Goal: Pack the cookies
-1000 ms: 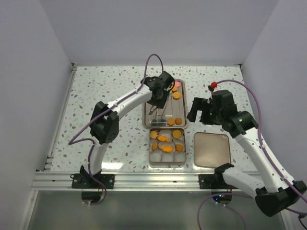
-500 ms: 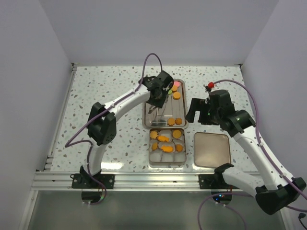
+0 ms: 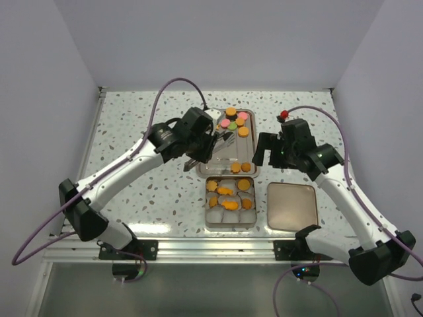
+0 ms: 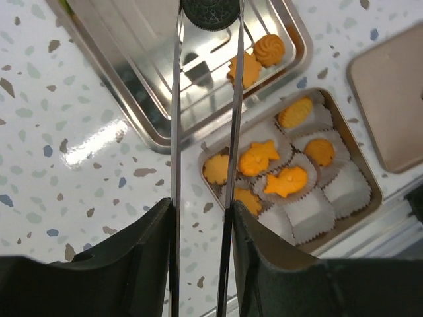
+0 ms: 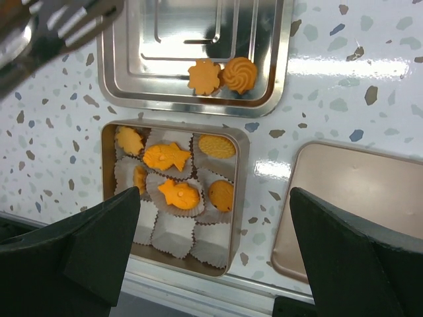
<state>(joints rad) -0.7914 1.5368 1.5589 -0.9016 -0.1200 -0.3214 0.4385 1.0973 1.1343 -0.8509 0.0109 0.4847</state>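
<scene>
Starting nearest the arm bases, the tin sits on the desk. Packed cookies fill the paper cups of its far rows, and the cups in its near row are bare, so packing looks a little over half done. Its flat lid lies just right of the tin, apart from it. Just beyond the tin is the steel tray, with two loose orange cookies in the corner closest to the tin.

Within the last second the left arm has drawn back, its elbow now swung out well left of the tin. The left gripper hangs over the tray beyond the tin, its fingers clamped on long steel tongs that pinch a black cookie at their tips. That retreat has uncovered the coloured cookies at the tray end farthest from the tin. I judge the pick made, with the carry to a bare cup next.

The right arm has edged slightly toward the tray. The right gripper hovers beyond the tin's far right corner, fingers wide and holding nothing.
</scene>
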